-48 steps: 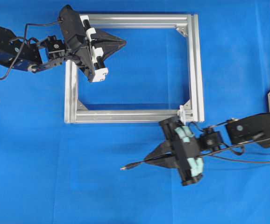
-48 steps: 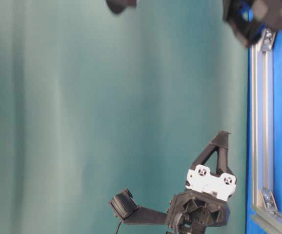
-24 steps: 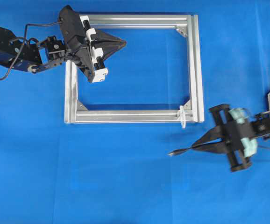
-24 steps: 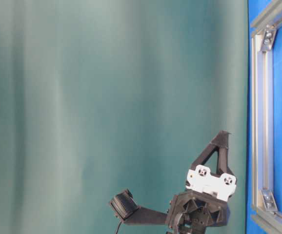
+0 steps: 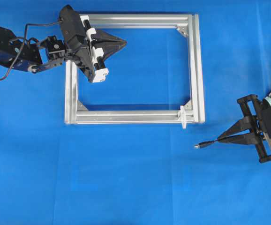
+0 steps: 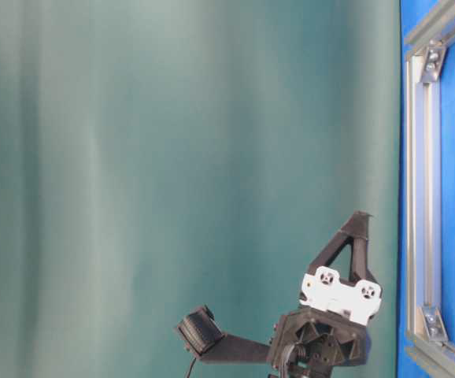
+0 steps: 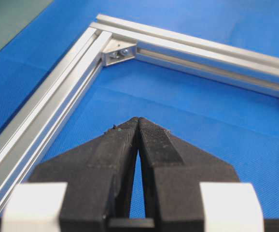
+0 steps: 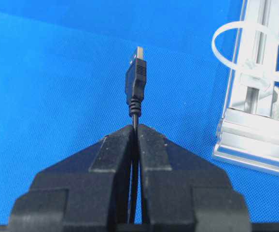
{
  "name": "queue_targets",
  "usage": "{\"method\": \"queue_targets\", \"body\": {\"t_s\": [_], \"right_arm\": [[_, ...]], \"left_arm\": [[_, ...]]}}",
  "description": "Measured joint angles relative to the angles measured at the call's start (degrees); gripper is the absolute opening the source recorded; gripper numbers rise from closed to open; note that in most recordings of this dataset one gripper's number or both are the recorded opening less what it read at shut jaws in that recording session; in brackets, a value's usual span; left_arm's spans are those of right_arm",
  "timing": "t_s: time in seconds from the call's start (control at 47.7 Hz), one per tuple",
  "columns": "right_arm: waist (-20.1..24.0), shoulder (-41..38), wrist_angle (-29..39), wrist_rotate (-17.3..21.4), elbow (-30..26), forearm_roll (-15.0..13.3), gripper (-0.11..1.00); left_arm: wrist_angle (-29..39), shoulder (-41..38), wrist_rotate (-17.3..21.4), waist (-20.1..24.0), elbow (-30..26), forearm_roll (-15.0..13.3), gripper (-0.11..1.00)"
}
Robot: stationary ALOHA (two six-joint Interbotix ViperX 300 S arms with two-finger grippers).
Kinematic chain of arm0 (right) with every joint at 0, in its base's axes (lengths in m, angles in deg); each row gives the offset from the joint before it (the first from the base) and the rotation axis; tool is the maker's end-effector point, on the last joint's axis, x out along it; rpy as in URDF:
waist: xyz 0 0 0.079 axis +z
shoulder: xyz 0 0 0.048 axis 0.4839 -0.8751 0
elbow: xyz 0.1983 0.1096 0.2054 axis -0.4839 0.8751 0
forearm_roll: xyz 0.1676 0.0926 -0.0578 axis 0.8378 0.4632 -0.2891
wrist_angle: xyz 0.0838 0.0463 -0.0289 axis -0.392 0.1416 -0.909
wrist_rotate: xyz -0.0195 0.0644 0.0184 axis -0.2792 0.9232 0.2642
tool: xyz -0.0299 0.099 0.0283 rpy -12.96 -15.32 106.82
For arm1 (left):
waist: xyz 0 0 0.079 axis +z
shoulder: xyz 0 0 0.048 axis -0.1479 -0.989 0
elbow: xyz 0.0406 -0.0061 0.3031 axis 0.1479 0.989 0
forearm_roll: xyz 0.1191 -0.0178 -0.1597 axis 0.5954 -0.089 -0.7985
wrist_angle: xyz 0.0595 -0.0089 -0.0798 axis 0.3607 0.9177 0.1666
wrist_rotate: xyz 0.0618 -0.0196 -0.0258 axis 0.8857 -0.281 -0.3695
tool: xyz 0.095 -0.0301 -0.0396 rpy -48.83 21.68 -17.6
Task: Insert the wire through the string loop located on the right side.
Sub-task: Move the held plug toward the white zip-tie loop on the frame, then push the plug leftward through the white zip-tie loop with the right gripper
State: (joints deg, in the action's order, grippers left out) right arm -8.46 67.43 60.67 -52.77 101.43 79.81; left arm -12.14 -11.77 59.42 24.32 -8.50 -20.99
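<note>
Both grippers are closed: the right gripper point(image 5: 225, 138) pinches the wire point(image 8: 136, 82) right of the frame point(image 5: 199, 65), apart from the string loop point(image 5: 183, 117); the left gripper point(image 5: 121, 43) holds nothing.

No readable text or labels, seemingly.

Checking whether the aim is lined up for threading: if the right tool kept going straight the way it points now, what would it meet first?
Probably nothing: the right tool, shut on the wire, points left across bare blue table. The string loop and frame lie off to one side, so it would likely pass them; height is unclear.
</note>
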Motion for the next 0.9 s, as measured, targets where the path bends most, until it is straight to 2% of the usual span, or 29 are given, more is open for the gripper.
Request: {"method": "queue_targets", "body": {"t_s": [0.209,0.587,0.901], "right_arm": [[-0.4,-0.4,0.0,-0.3,0.0,0.0,-0.04],[-9.6,-0.4,0.0,-1.0,0.2,0.0,-0.04],[-10.5,-0.4,-0.4,-1.4,0.4,0.0,-0.04]], "left_arm": [[0.1,0.1,0.1,0.0,0.0,0.0,0.0],[0.0,0.1,0.1,0.0,0.0,0.0,0.0],[0.1,0.0,0.1,0.0,0.0,0.0,0.0]]}}
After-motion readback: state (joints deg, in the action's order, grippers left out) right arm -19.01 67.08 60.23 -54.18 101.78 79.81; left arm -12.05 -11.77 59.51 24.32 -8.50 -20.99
